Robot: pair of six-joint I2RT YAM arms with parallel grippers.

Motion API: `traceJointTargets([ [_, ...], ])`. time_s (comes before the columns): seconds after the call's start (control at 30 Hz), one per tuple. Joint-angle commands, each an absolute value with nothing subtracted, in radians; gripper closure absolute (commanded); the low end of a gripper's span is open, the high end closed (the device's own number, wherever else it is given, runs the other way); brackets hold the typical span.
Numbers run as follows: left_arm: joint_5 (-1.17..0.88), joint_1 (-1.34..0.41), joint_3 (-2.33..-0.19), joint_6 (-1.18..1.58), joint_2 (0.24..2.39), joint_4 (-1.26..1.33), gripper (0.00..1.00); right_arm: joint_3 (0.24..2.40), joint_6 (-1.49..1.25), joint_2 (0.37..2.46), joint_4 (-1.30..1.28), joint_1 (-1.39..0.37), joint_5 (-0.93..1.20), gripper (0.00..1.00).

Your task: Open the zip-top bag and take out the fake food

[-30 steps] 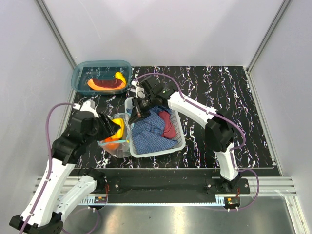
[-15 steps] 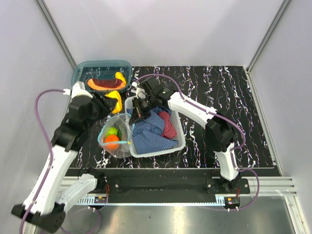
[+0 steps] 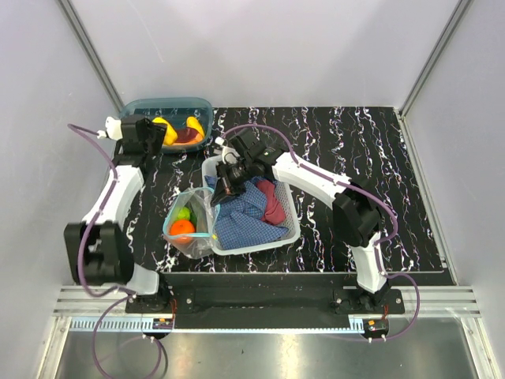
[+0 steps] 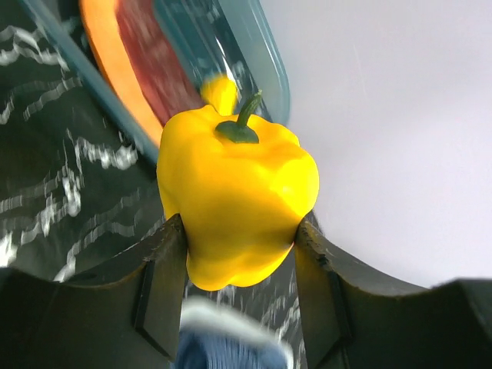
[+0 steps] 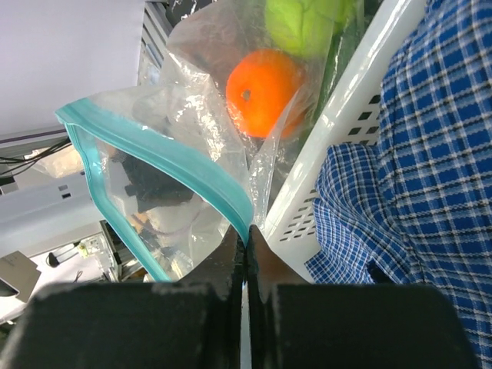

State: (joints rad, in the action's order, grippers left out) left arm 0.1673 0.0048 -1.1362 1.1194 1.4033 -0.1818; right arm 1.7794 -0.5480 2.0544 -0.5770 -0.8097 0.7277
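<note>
Nearest to the arm bases, the zip-top bag (image 3: 189, 229) stands open on the black marbled table (image 3: 355, 142) and leans against the left wall of the white basket (image 3: 288, 225). Inside the bag lie an orange fruit (image 3: 182, 227) and a lime-green piece (image 3: 184, 212). The right gripper (image 3: 222, 188) is pinched tight on the bag's teal zip strip (image 5: 154, 157). The basket holds a blue checked cloth (image 3: 241, 213) and a red cloth (image 3: 272, 201). Farther back, the left gripper (image 3: 151, 133) clamps a yellow pepper (image 4: 238, 192) between its fingers, over the teal bin (image 3: 181, 101). In the bin lie an orange piece (image 4: 104, 46) and a dark red piece (image 4: 157, 73).
</note>
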Motion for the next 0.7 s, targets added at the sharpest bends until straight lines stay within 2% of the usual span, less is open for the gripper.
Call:
traceJointTargets([
  [0.0,0.181,0.072,-1.175,1.187,1.563,0.069,1.00,1.784,-0.552,1.983,-0.523,-0.811,0.759,1.00],
  [0.17,0.126,0.126,-1.282,1.226,1.788,0.106,1.00,1.787,-0.538,1.982,-0.525,-0.813,0.765,1.00],
  [0.37,0.081,0.164,-1.420,1.221,1.945,0.078,0.95,1.770,-0.532,1.970,-0.528,-0.811,0.759,1.00],
  [0.4,0.065,0.169,-1.439,1.221,1.959,0.045,0.91,1.769,-0.531,1.967,-0.528,-0.811,0.756,1.00],
  [0.43,0.057,0.179,-1.456,1.223,1.980,0.023,0.77,1.767,-0.528,1.967,-0.531,-0.811,0.753,1.00],
  [0.57,0.041,0.189,-1.485,1.210,1.976,0.003,0.40,1.767,-0.525,1.963,-0.537,-0.811,0.741,1.00],
  [0.67,0.006,0.187,-1.516,1.172,1.950,-0.046,0.35,1.772,-0.523,1.976,-0.537,-0.810,0.735,1.00],
])
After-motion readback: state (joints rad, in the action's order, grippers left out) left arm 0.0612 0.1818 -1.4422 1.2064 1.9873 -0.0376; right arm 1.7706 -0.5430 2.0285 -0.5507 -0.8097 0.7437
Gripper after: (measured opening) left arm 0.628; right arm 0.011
